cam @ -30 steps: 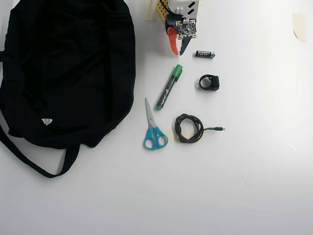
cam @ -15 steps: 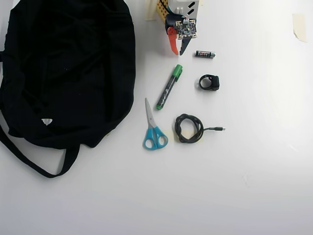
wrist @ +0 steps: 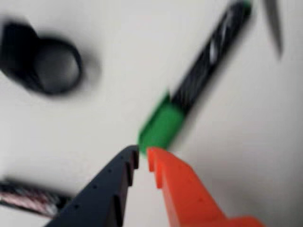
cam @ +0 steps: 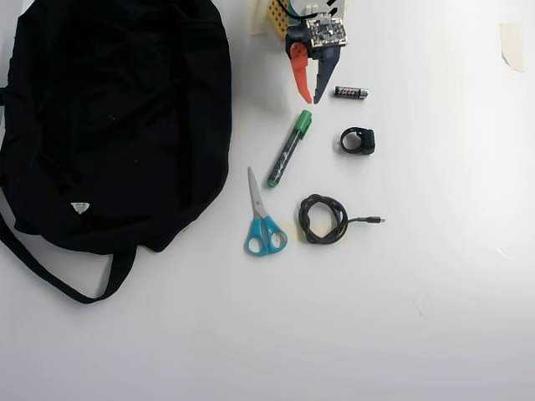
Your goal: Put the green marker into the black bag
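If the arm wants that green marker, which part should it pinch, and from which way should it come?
Probably the black barrel just below the green cap. The green marker lies flat on the white table, slanting away from the hand, cap end nearest. Coming straight down with one finger on each long side suits its slim round shape. The scissors lie close to its far end, so gripping nearer the cap seems safer.

Counting across the overhead view now: one black bag (cam: pixel 117 117), big and soft, one white tag (cam: pixel 80 207) on it. One green marker (cam: pixel 289 148). One pair of scissors (cam: pixel 262 219), blue handles. One coiled black cable (cam: pixel 324 220). One short battery (cam: pixel 351 93). One small black ring-shaped piece (cam: pixel 358 140) (hard to say what it is). One scrap of tape (cam: pixel 512 45) up at the corner. Seven loose things on the bench, one of each, no doubles.
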